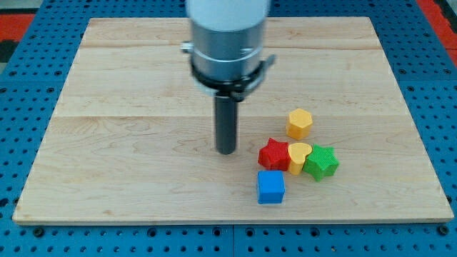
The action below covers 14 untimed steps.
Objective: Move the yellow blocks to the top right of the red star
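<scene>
My tip stands upright on the desk, near its middle, a little toward the bottom edge.

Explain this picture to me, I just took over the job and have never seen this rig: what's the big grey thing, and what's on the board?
The grey cylinder is the robot arm's end; it carries a dark rod, and my tip slides on the wooden board. One camera looks at the board; its mounting is unknown. Nothing is held, the rod only pushes. My tip stands left of a cluster, apart from it: red star, yellow heart touching it, green star, blue cube below, yellow hexagon above.
</scene>
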Each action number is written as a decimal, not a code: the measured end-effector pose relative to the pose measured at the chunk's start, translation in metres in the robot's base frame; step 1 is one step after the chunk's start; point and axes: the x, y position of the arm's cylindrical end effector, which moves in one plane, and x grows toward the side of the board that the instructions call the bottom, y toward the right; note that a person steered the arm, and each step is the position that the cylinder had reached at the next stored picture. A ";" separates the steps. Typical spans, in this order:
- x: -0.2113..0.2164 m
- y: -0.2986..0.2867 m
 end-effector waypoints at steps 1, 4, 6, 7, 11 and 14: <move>0.071 -0.004; 0.060 0.113; 0.065 0.130; 0.068 0.072; -0.002 0.106; -0.064 0.118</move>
